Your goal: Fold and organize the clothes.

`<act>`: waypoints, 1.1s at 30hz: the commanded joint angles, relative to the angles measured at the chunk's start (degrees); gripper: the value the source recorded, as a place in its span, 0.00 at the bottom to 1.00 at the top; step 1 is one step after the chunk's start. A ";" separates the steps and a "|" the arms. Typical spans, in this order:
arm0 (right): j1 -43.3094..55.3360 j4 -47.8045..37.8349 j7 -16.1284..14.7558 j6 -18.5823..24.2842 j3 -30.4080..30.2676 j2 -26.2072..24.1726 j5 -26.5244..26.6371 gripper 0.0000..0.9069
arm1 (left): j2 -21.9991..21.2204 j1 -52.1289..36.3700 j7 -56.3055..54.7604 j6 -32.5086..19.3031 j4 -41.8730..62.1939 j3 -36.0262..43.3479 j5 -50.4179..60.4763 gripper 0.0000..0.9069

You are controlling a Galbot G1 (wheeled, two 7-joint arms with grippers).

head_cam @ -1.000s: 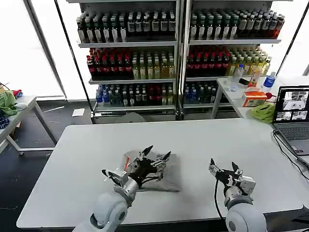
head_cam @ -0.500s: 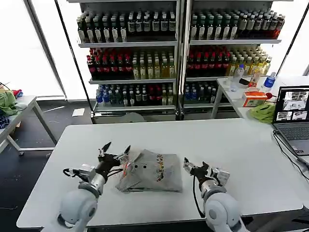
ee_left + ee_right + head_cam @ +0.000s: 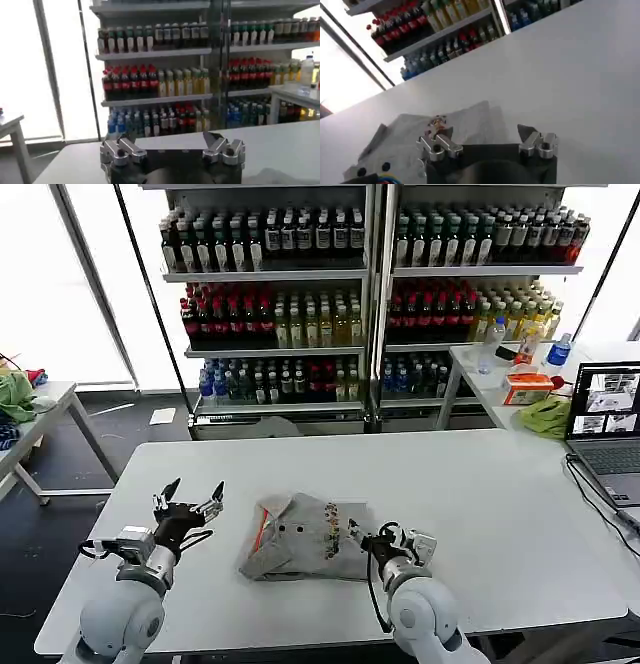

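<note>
A folded light grey shirt [image 3: 300, 550] lies on the white table [image 3: 480, 494], its collar and orange button strip [image 3: 262, 529] toward the left and a small multicoloured print on top. My left gripper [image 3: 195, 489] hovers open to the left of the shirt, clear of it. In the left wrist view the left gripper [image 3: 170, 142] has nothing between its fingers. My right gripper [image 3: 368, 536] is open at the shirt's right edge. In the right wrist view the shirt [image 3: 410, 140] lies just beyond one finger [image 3: 437, 142] of the right gripper [image 3: 482, 137], with part of it showing between the fingers.
An open laptop [image 3: 605, 424] sits at the table's right edge with a cable running forward. A green cloth [image 3: 545, 416] lies on a side table behind it. Another small table [image 3: 40, 409] stands at the left. Bottle shelves [image 3: 370, 294] line the back.
My left gripper has drawn away to the left. My right gripper has moved left up to the shirt's right edge. The shirt lies a little flatter.
</note>
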 commanded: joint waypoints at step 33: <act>5.98 -1.87 -1.01 -0.08 -1.64 -9.60 2.45 0.00 | -0.84 1.96 -1.62 1.47 -0.54 -1.94 0.07 1.00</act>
